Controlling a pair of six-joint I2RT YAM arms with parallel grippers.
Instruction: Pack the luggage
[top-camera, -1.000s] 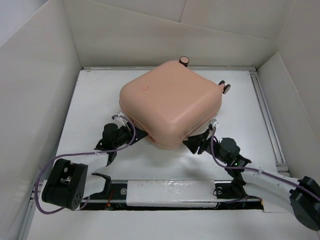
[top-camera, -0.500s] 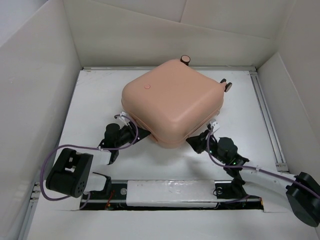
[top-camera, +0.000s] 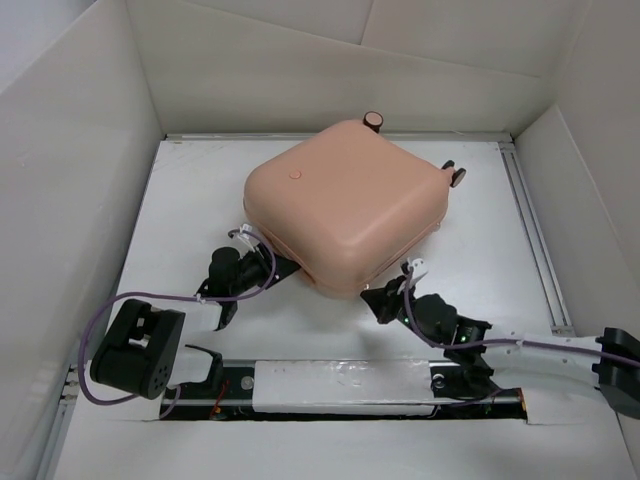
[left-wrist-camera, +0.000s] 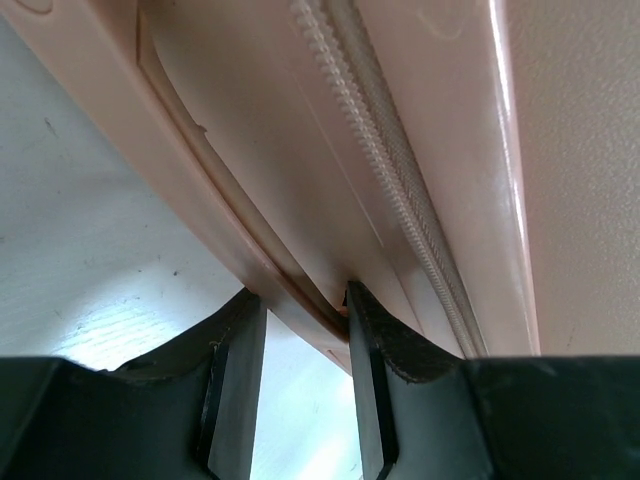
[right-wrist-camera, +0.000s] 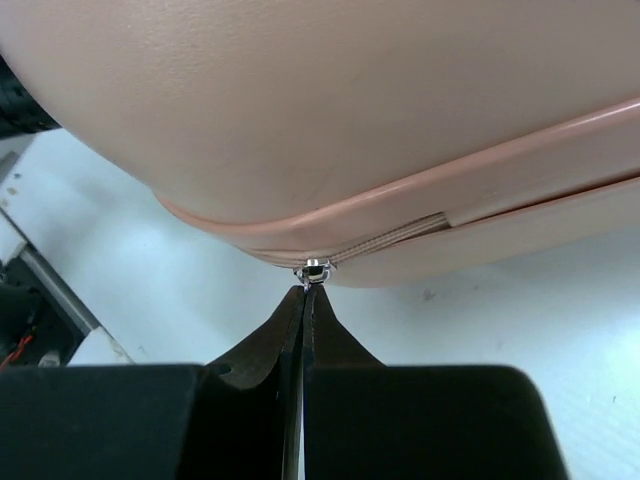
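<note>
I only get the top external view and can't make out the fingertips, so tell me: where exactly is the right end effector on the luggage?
Observer: In the right wrist view, the right end effector is shut, with its tips meeting at the small metal zipper slider on the luggage corner.
Operator: And the left one?
Observer: In the left wrist view, the left end effector straddles a shell rim, one finger on each side.
Operator: Any zipper there?
Observer: Yes, zipper teeth run along the seam beside that rim.
</note>
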